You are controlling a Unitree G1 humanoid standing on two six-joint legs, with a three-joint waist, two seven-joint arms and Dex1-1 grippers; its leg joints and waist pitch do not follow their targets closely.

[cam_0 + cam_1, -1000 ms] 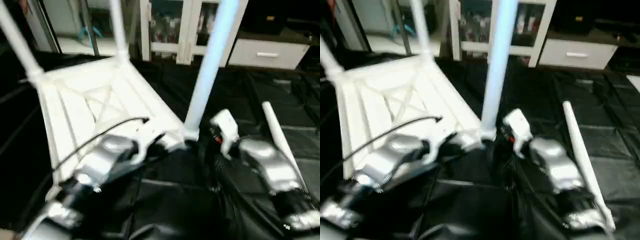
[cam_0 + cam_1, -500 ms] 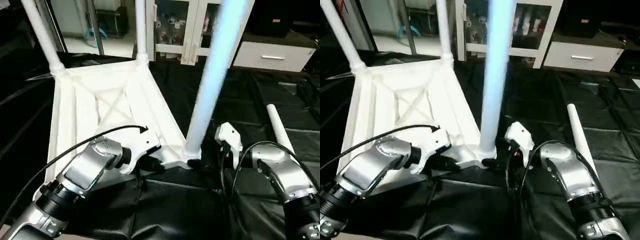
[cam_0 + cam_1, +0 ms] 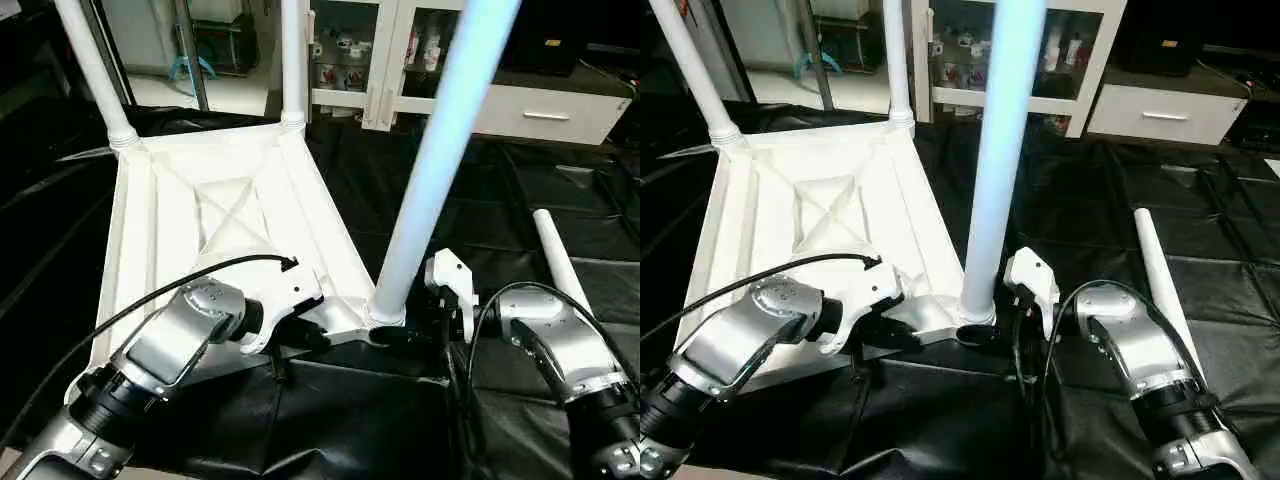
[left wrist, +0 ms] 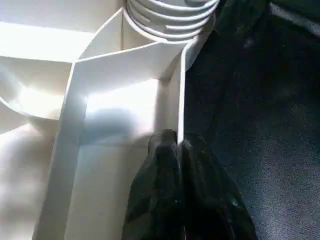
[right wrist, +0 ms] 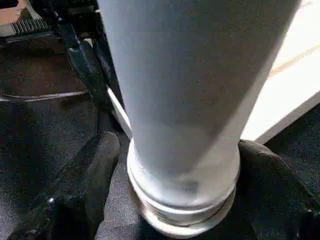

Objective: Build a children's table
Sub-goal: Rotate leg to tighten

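Since a second ago the right end effector (image 5: pixel 180 200) has narrowed around the near leg's (image 3: pixel 440 160) base; left end effector (image 4: pixel 172 150), fingers together, pins the tabletop (image 3: pixel 170 210) rim beside it; the leg looks nearly seated.

Top (image 3: pixel 200 215) lying underside up on surface (image 3: pixel 560 150). Three legs (image 3: pixel 435 150) standing in corner sockets. Fourth leg (image 3: pixel 556 262) lying right. Left pincer (image 4: pixel 172 165) clamping near rim, right pincer (image 5: pixel 175 200) straddling near leg's base.

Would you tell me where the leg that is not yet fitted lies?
The loose leg lies flat on the black sheet at the right of the head views, just beyond the right forearm and apart from the table top.
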